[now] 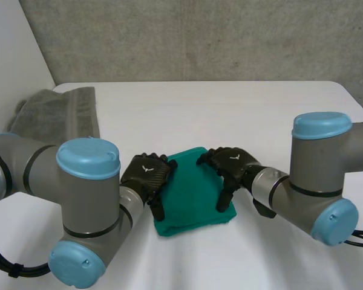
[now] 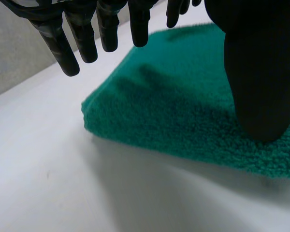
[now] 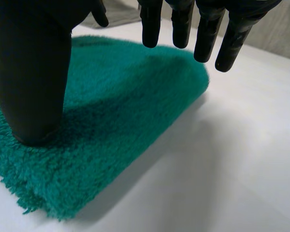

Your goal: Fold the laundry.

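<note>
The green towel lies folded at lower centre of the worktop. The left hand presses its left edge, the right hand its right edge. Both sets of fingers are straight, holding nothing. A grey towel lies at upper left. Folding appears nearly complete; 1 final fold or stacking may remain.

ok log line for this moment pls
green cloth: folded, on table | left hand: open, thumb on cloth's left side | right hand: open, thumb on cloth's right side | grey towel: table's far-left corner
</note>
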`<state>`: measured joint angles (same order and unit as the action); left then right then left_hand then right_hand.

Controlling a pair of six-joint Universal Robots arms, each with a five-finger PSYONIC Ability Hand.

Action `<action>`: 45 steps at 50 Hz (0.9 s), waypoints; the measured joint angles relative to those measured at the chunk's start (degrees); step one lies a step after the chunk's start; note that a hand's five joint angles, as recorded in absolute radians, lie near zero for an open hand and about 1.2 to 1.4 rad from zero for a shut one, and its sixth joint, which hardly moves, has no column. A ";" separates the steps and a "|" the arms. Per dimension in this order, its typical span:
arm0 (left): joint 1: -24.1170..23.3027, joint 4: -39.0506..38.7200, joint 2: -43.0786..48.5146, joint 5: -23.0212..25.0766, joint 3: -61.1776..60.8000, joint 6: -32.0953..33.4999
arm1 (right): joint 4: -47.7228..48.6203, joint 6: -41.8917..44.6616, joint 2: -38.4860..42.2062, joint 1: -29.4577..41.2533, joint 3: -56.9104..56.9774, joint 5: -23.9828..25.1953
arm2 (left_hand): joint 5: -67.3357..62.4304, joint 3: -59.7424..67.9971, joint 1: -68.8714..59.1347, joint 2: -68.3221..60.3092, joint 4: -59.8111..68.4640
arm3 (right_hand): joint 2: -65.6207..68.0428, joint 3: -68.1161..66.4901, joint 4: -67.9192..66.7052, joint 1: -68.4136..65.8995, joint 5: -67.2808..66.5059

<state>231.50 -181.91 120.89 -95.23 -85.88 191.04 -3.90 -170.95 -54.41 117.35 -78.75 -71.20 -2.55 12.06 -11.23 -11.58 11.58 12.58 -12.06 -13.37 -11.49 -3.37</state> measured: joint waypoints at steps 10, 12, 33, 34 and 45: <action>0.11 0.66 2.15 0.24 1.29 1.96 | -2.35 6.00 3.01 0.93 2.22 -3.07 | 0.00 0.00 0.00 0.00 0.01 | 0.00 0.00 0.00 0.00 0.00; 0.14 0.79 2.13 0.49 1.72 3.39 | -2.60 7.05 2.20 0.94 2.21 -4.34 | 0.00 0.00 0.00 0.00 0.01 | 0.00 0.00 0.00 0.00 0.00; 6.62 2.11 -17.94 19.75 5.56 -4.55 | 5.97 -12.17 -14.72 -3.79 -17.14 -10.77 | 0.00 0.00 0.00 0.00 0.01 | 0.00 0.00 0.00 0.00 0.00; 7.33 2.81 -18.72 21.62 5.56 -6.03 | 6.02 -13.26 -14.69 -4.32 -18.55 -9.99 | 0.00 0.00 0.00 0.00 0.01 | 0.00 0.00 0.00 0.00 0.00; 8.93 5.58 -19.37 27.98 5.44 -9.02 | 8.80 -18.35 -9.37 -4.70 -21.01 -4.22 | 0.00 0.00 0.00 0.00 0.02 | 0.00 0.00 0.00 0.00 0.00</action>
<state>240.43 -176.33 101.52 -67.25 -80.43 182.02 4.90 -189.30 -63.78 112.65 -99.75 -75.42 -2.55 12.06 -11.24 -11.58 11.60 12.58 -12.06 -13.37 -11.49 -3.37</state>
